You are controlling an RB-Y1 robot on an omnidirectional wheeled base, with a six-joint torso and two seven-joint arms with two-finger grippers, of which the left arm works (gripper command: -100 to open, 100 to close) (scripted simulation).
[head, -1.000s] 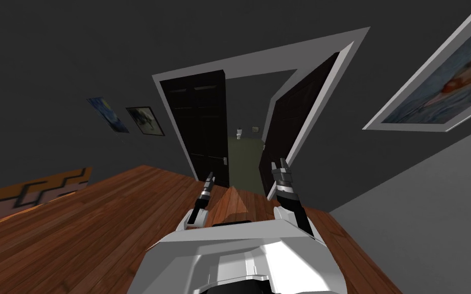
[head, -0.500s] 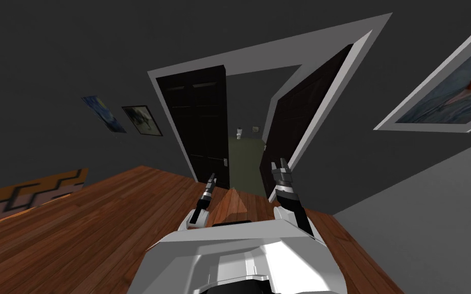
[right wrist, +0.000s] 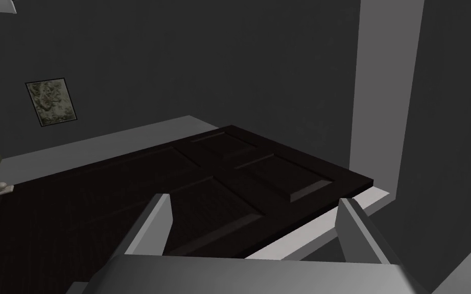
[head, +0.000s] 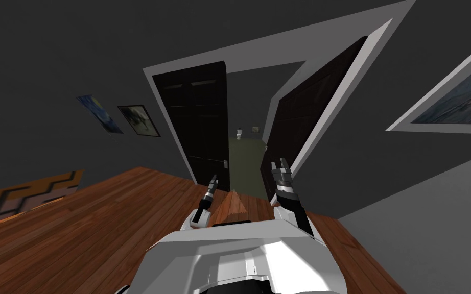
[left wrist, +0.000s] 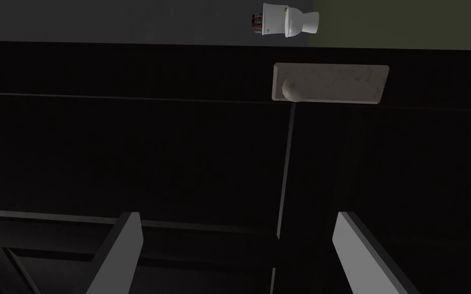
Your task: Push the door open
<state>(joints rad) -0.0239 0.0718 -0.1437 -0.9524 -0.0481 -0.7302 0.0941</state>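
A white door frame (head: 260, 57) straight ahead holds two dark door panels. The left leaf (head: 196, 117) sits across its side of the opening, and the right leaf (head: 306, 112) stands swung at an angle. The gap between them shows a greenish floor (head: 244, 163) and a white toilet (head: 239, 133) well beyond. The left gripper (head: 213, 179) points at the left leaf near its grey handle plate (left wrist: 331, 83), fingers (left wrist: 119, 250) spread apart and holding nothing. The right gripper (head: 281, 164) faces the right leaf's panelled face, fingers (right wrist: 152, 224) likewise spread and empty; whether they touch it I cannot tell. A brown wooden floor (head: 101, 219) lies beneath both arms.
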